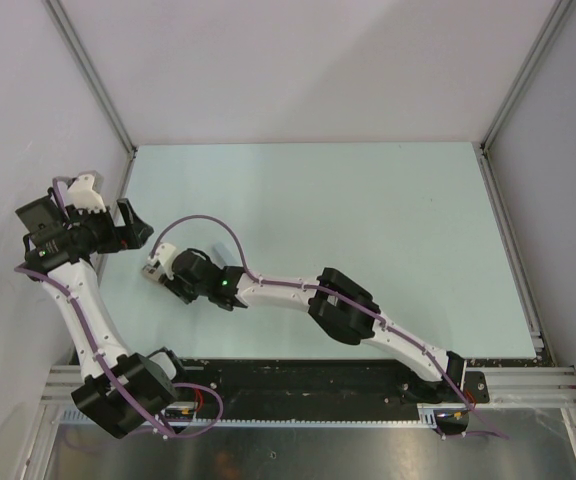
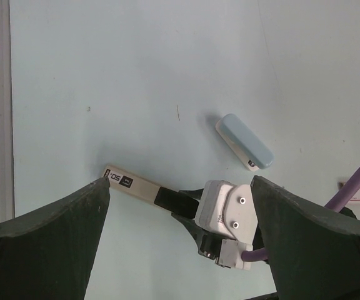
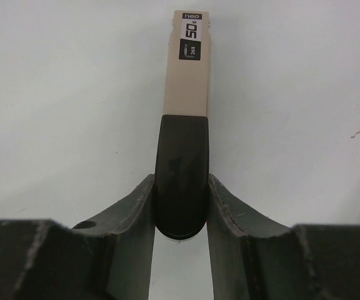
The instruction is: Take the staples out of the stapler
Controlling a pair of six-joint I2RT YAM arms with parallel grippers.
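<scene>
Right gripper (image 3: 180, 178): I see its two dark fingers (image 3: 136, 212) pressed against either side of the stapler's black rear end, clamped on it.
Stapler (image 3: 187, 81): it lies flat on the pale table (image 1: 368, 220), towards the left side. The beige body points away from my right wrist camera, with a small black label near the far tip.
Left gripper (image 2: 180, 180): I have the jaws spread wide, holding nothing. It hangs over the stapler, whose labelled tip shows just beside one finger.
Pale blue oblong piece (image 2: 244, 141): it is on the table near the stapler but apart from it.
Black-and-white labelled box (image 2: 358, 191): I only catch a sliver at the edge of the left wrist view.
</scene>
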